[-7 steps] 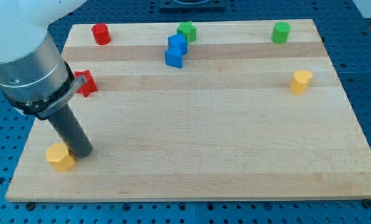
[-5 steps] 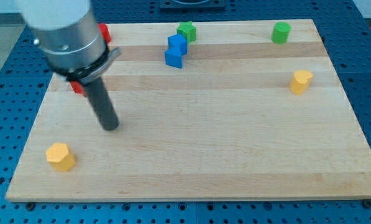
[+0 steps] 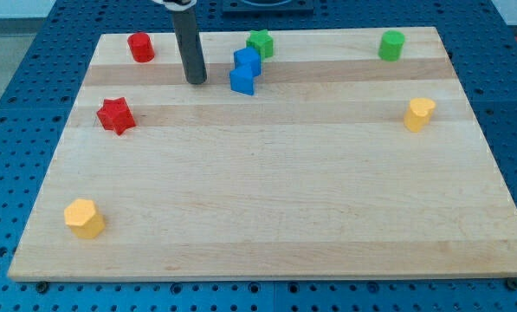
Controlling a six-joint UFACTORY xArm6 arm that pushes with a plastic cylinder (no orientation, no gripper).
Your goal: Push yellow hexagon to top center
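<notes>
The yellow hexagon (image 3: pixel 84 218) lies near the board's bottom left corner. My tip (image 3: pixel 197 81) rests on the board near the view's top, left of centre, far from the hexagon. It stands just left of the two touching blue blocks (image 3: pixel 244 70) and apart from them.
A red cylinder (image 3: pixel 140 47) sits at the top left and a red star (image 3: pixel 116 115) at the left. A green star (image 3: pixel 260 42) lies at the top centre beside the blue blocks. A green cylinder (image 3: pixel 391 45) sits top right, another yellow block (image 3: pixel 419 113) at the right.
My tip has moved from beside the yellow hexagon at the bottom left up and right to the top of the board. The hexagon has not moved.
</notes>
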